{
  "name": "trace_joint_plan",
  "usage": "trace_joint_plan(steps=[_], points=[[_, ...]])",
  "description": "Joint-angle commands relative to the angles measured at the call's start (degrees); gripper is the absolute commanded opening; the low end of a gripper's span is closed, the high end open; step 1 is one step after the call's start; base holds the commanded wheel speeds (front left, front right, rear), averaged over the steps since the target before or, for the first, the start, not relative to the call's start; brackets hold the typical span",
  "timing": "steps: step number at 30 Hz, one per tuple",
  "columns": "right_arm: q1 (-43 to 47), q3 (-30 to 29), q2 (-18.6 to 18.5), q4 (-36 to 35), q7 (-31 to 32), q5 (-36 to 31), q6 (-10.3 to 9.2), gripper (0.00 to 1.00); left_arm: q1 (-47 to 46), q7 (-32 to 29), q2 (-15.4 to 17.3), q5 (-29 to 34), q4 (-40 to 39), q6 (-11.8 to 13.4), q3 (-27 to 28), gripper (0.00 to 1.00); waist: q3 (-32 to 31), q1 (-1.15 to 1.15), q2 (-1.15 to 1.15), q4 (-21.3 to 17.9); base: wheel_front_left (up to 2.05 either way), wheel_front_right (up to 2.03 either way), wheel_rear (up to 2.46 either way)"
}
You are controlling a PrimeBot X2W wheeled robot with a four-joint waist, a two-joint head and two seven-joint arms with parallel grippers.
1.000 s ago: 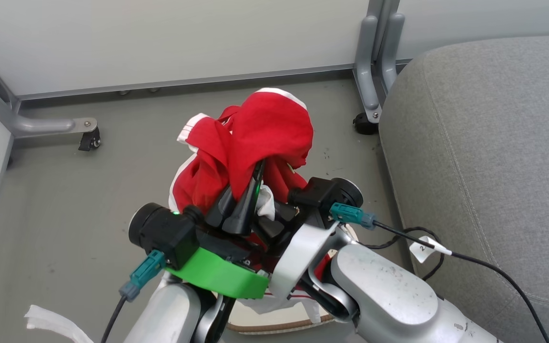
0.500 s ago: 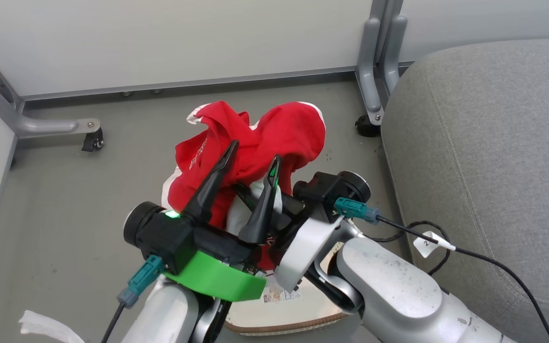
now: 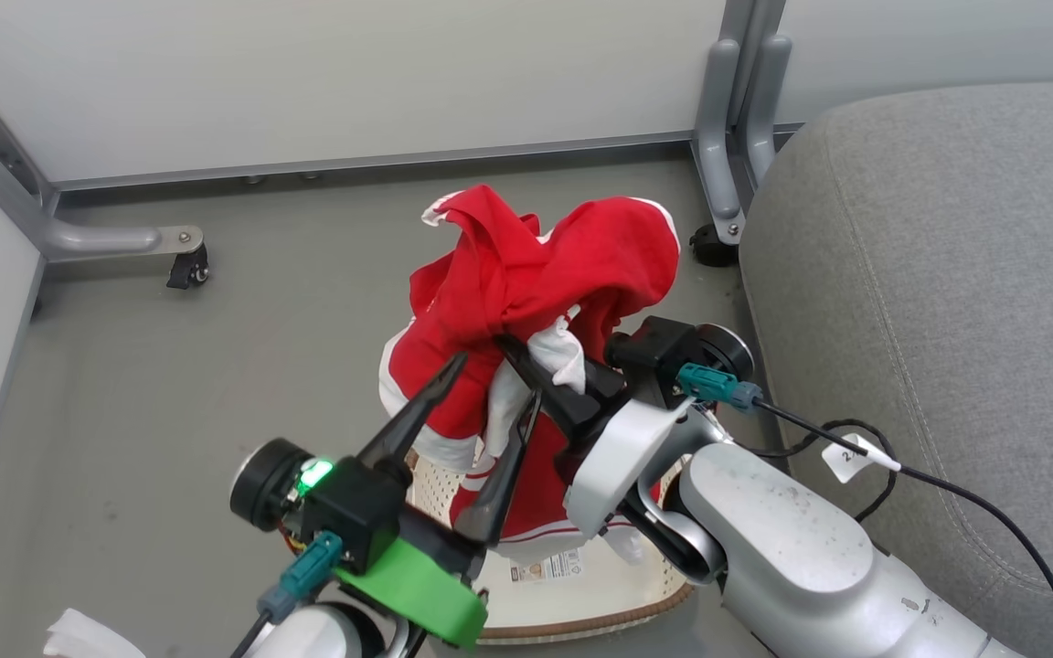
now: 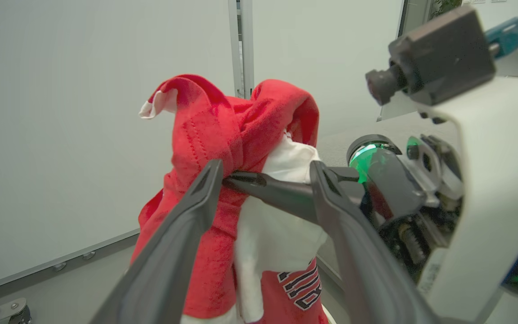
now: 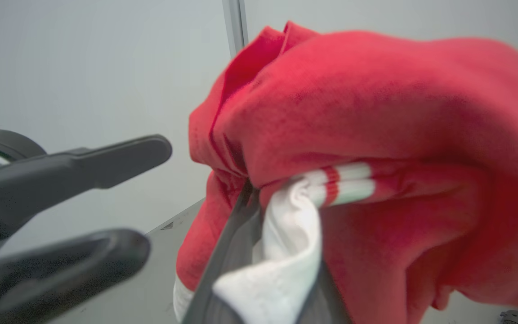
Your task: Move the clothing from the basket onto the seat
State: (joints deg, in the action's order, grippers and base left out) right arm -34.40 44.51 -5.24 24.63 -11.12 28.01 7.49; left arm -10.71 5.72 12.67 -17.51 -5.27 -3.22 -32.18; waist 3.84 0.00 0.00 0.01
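The clothing (image 3: 536, 274), a red jersey with white sleeves, hangs bunched above the basket (image 3: 581, 621), whose cream wall and brown rim show at the bottom. My right gripper (image 3: 504, 345) is shut on the clothing (image 5: 376, 112), pinching red and white folds at its tips (image 5: 247, 191). My left gripper (image 3: 496, 379) stands open just below and left of it, both fingers clear of the hanging cloth (image 4: 209, 135) and of the right gripper's fingers (image 4: 277, 191). The grey seat (image 3: 929, 302) lies to the right.
Grey partition legs with castors stand at the back left (image 3: 184, 265) and by the seat's corner (image 3: 718, 242). White panels wall in the grey floor (image 3: 170, 384). A black cable with a white tag (image 3: 846, 457) runs over the seat's edge.
My left gripper has opened, let go of the clothing and drawn back and down. The right gripper keeps its hold, and the bunch has shifted a little toward the seat.
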Motion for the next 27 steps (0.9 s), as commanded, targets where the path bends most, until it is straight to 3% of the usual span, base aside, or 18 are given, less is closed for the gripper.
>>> trace_joint_plan(steps=[1, 17, 27], points=[[0.0, -0.3, -0.2, 0.4, -0.5, -0.4, 0.0, 0.0, 1.4, -0.5, 0.8, 0.0, 0.2, -0.4, -0.4, 1.0, -0.1, 0.0, 0.0, 0.1, 0.0, 0.0, 0.0], [0.9, -1.0, -1.0, 2.4, -1.2, -0.7, 0.0, 0.0, 3.6, -1.3, 3.2, 0.2, 2.3, 0.4, -1.4, 1.0, 0.5, 0.0, 0.0, 0.5, 0.0, 0.0, 0.0], [0.6, -1.3, -1.2, 2.3, -0.9, -0.5, 0.0, 0.0, 2.3, -0.8, 3.5, 0.5, 2.7, 1.1, -1.1, 1.0, 1.9, 0.0, 0.0, -2.0, 0.0, 0.0, 0.0]])
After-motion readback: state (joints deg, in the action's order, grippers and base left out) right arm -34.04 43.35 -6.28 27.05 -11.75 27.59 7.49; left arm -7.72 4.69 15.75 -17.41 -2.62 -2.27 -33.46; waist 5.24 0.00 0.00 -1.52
